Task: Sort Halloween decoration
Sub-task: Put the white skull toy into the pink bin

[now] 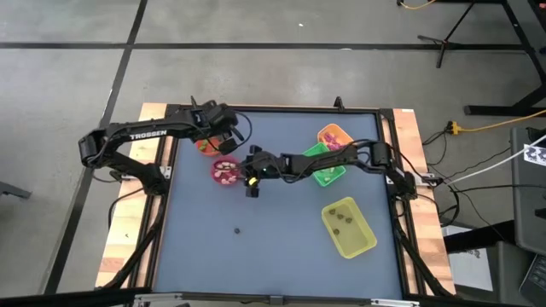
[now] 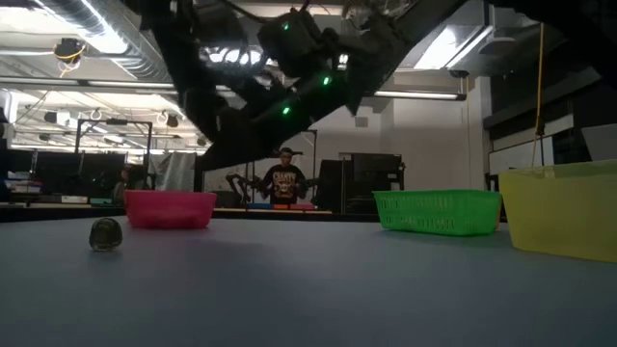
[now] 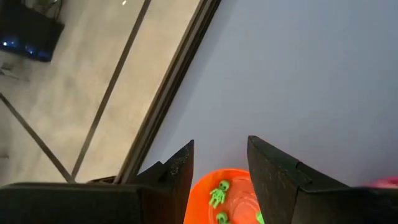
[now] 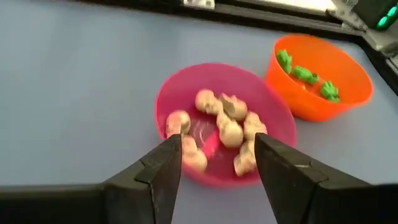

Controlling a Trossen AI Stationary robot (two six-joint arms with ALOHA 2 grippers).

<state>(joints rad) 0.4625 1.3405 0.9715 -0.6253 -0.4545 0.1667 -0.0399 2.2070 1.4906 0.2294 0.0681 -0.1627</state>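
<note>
A pink cup (image 4: 217, 118) on the blue table holds several cream-white trinkets (image 4: 230, 127). My right gripper (image 4: 217, 165) hovers open just over its near rim, with nothing between the fingers. An orange cup (image 4: 320, 78) beside it holds green trinkets (image 3: 217, 193). My left gripper (image 3: 221, 168) stands open above that orange cup (image 1: 207, 147), also empty. One dark trinket (image 1: 237, 228) lies alone on the table nearer the front and also shows in the low view (image 2: 106, 234). A few dark trinkets (image 1: 343, 216) lie in the yellow tray (image 1: 363, 243).
A green tray (image 1: 331, 176) and an orange tray (image 1: 334, 135) sit under my right arm at the back right. The yellow tray stands at the front right. The table's far edge and frame (image 3: 168, 106) run close behind the orange cup. Bare table lies at the front left.
</note>
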